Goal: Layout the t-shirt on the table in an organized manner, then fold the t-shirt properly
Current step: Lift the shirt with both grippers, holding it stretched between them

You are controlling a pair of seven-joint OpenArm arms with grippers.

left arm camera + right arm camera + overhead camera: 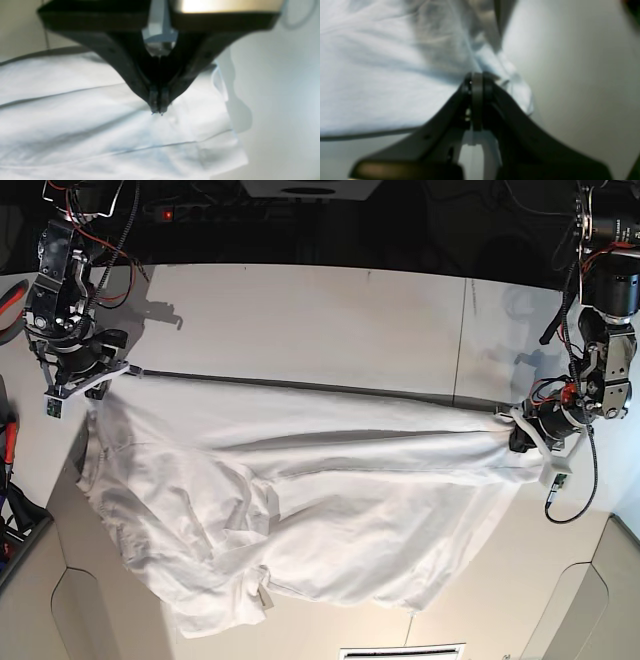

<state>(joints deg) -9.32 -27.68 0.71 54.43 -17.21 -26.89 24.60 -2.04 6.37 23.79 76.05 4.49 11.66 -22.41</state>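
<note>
The white t-shirt (300, 500) hangs stretched between both grippers, its top edge pulled into a taut line and its lower part lying wrinkled on the table (300, 310). My right gripper (100, 375) is at the left in the base view, shut on the shirt's edge. In the right wrist view the right gripper (477, 77) pinches bunched t-shirt cloth (382, 87). My left gripper (522, 430) is at the right, shut on the opposite edge. In the left wrist view the left gripper (158, 110) has its tips closed in the t-shirt (75, 120).
A thin dark seam (465, 330) crosses the table at the right. Red-handled tools (8, 442) lie off the left edge. Cables (575, 500) dangle beside the left arm. The front of the table has notched corners (90, 610).
</note>
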